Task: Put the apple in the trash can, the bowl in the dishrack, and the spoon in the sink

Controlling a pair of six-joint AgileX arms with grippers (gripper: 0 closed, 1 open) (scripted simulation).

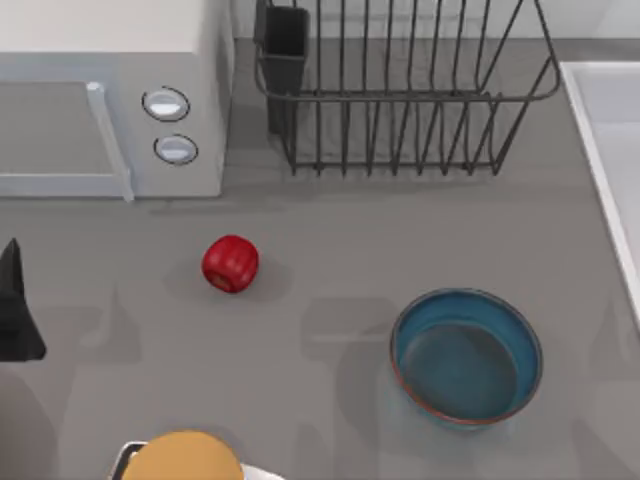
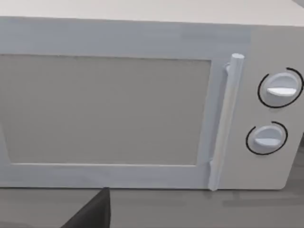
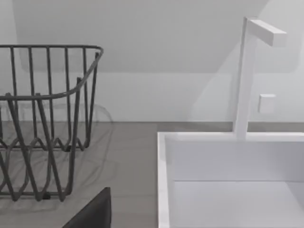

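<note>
Colours on the grey desk [image 1: 330, 220]

Apple [image 1: 230, 264] glossy red; bowl [image 1: 466, 357] deep blue, reddish-brown rim; dishrack [image 1: 400, 90] dark wire; sink [image 3: 228, 180] pale white; microwave [image 2: 142, 104] white; round orange-yellow thing [image 1: 185, 458].

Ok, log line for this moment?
apple: on table, untouched | bowl: on table, empty | dishrack: empty | left gripper: at left edge

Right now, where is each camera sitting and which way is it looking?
Top view: above the table, looking down at the apple, bowl and dishrack; a dark piece of the left arm shows.
Left wrist view: on the left arm, facing the microwave, also seen from above.
Right wrist view: on the right arm, facing the sink and the dishrack, both seen from above too.
</note>
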